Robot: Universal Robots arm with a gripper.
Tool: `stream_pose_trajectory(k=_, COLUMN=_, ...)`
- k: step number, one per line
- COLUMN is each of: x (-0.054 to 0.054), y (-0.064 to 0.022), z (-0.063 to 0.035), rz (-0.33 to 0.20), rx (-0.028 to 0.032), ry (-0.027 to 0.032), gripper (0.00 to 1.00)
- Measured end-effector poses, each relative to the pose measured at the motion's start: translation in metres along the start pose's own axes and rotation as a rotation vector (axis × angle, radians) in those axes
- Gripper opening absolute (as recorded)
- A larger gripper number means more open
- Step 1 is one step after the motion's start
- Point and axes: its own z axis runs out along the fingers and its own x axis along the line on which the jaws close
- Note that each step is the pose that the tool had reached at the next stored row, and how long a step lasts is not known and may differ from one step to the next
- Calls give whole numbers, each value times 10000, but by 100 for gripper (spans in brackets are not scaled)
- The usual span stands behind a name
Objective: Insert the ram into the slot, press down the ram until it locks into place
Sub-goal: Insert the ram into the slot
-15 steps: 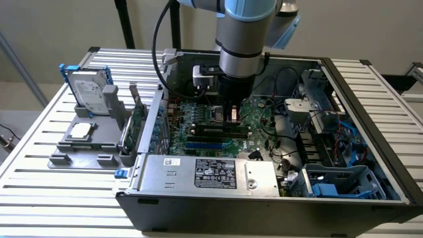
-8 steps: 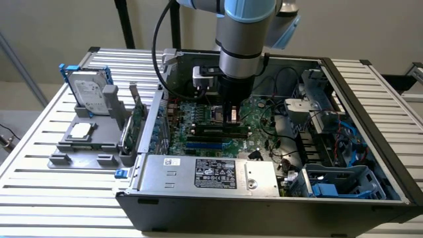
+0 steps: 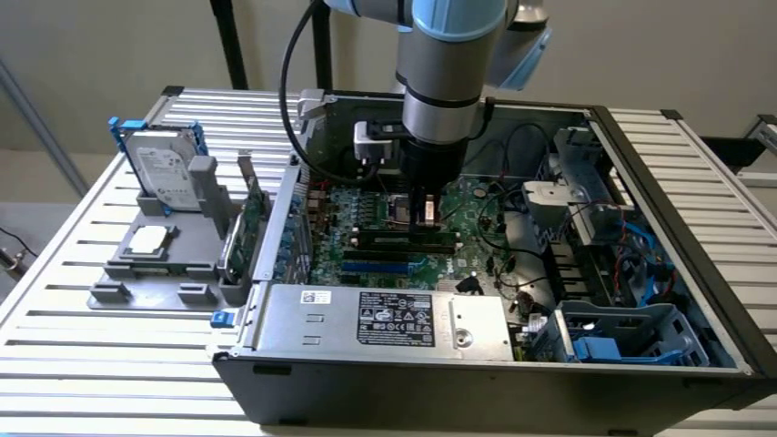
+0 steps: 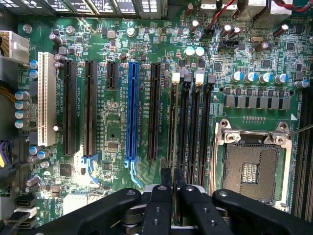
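Observation:
My gripper point(image 3: 424, 218) reaches down into the open computer case, just above the motherboard's memory sockets. In the wrist view its two black fingers point(image 4: 166, 183) stand close together, and the gripper point(image 4: 172, 172) looks shut on the ram point(image 4: 172, 122). The ram is seen edge-on as a thin strip running away from the fingertips. It lines up with the slot, the outermost of several parallel black sockets, on the blue connector's side, with a white end clip point(image 4: 176, 77). From the exterior view, the ram point(image 3: 395, 238) shows as a long dark strip low on the board. Whether it is fully seated cannot be told.
A blue connector slot point(image 4: 131, 112), black expansion slots point(image 4: 90, 107) and a white slot point(image 4: 46, 98) lie beside the sockets. The CPU socket point(image 4: 249, 171) is on the other side. A power supply point(image 3: 388, 319), cables and a drive cage point(image 3: 607, 341) crowd the case. Outside, a hard drive point(image 3: 164, 173) and expansion card point(image 3: 255, 223) stand in a grey holder.

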Motion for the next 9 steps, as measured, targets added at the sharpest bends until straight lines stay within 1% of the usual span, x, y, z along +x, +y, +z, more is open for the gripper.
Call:
stream_pose_trajectory(k=5, x=-1, y=2, z=12, rz=-1, rx=-1, ry=1, gripper=13)
stream_pose_trajectory(k=9, x=0, y=3, z=26, rz=-5, rx=-3, ry=12, gripper=13)
